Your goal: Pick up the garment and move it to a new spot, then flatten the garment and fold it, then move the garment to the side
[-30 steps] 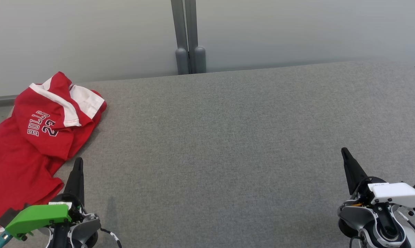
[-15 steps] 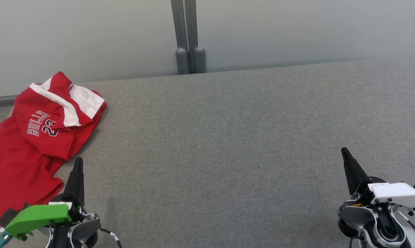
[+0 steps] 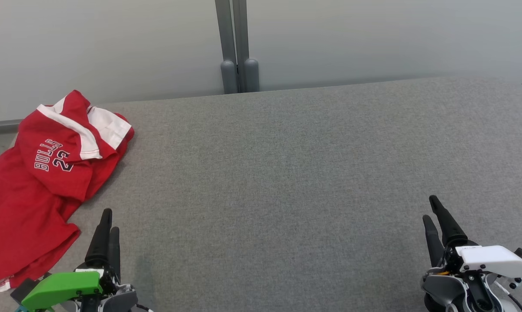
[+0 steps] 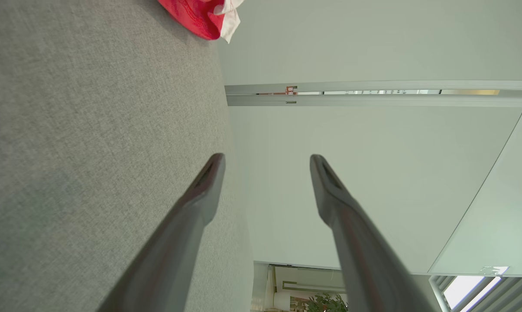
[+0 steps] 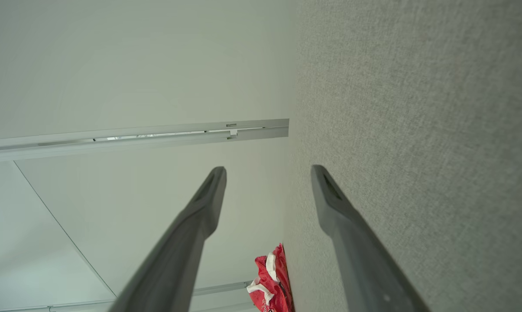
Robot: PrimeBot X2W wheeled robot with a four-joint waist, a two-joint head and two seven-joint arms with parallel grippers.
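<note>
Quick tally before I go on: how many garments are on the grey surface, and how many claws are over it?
Garments: 1, the red jersey
Claws: 2, the left claw and the right claw, both open and empty
Total: 3

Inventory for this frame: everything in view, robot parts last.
garment: 1, red jersey with white trim, crumpled at the left edge of the surface
surface: 1, grey fabric, across the foreground
post: 1, grey double upright, centre back
wall panels: 2, pale, behind the surface, either side of the post
left gripper: 1, dark fingers, green housing, lower left, open, holding nothing
right gripper: 1, dark fingers, white housing, lower right, open, holding nothing
</note>
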